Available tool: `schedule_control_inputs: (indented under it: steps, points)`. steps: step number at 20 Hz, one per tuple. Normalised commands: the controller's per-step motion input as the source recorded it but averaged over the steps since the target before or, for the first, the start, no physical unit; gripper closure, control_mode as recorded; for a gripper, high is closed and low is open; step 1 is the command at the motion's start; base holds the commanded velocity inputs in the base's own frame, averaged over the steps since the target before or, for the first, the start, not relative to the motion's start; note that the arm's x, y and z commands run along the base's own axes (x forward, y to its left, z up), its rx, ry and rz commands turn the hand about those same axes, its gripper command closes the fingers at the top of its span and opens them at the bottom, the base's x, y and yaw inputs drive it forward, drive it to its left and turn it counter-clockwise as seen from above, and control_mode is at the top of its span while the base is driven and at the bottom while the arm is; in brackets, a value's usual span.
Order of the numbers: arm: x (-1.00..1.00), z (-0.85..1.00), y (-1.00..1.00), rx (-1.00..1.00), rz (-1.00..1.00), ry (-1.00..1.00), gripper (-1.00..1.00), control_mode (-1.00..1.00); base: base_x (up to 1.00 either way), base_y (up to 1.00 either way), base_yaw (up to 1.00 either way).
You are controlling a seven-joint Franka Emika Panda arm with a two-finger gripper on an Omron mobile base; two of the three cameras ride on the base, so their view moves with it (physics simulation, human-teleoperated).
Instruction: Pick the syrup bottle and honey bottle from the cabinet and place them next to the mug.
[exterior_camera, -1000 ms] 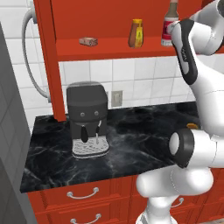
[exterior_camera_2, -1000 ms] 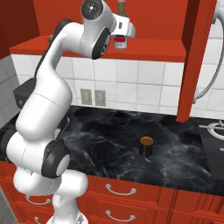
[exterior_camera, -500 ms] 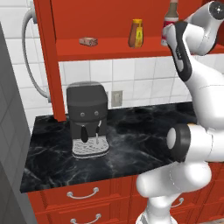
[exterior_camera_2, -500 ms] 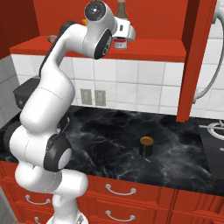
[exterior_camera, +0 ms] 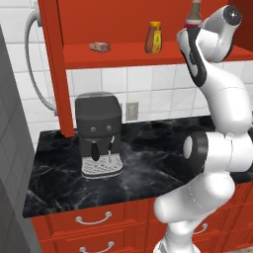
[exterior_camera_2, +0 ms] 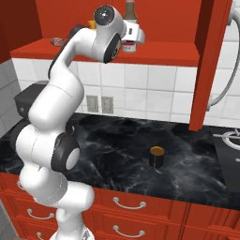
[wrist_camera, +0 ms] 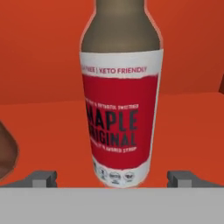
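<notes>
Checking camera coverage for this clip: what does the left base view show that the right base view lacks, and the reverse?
Left base view: the short amber honey bottle with yellow cap, standing clear on the red cabinet shelf, and the black coffee machine's front.
Right base view: the small black mug with orange-brown top and the claw.
Both: the tall red-labelled syrup bottle and the black marble counter.

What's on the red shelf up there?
On the shelf stand a honey bottle, a small brown item and the syrup bottle. The arm covers the syrup bottle's lower part from the left base view.
</notes>
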Motion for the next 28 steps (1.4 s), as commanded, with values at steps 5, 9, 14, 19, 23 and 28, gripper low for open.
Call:
schedule_control_inputs:
  steps: [5,9,14,19,23,28]
  points:
    - [0.22,0.0,-0.04,0.0,0.0,0.0,-1.0,-1.0,0.0,0.0,0.0]
    - [0.17,0.0,-0.16,0.0,0.0,0.0,-1.0,-1.0,0.0,0.0,0.0]
    - [0.19,0.0,-0.04,0.0,0.0,0.0,-1.0,-1.0,0.0,0.0,0.0]
    - [0.15,0.0,0.0,0.0,0.0,0.0,-1.0,-1.0,0.0,0.0,0.0]
    - [0.02,-0.01,0.0,0.0,0.0,0.0,-1.0,-1.0,0.0,0.0,0.0]
    - [0.01,-0.01,0.0,0.0,0.0,0.0,-1.0,-1.0,0.0,0.0,0.0]
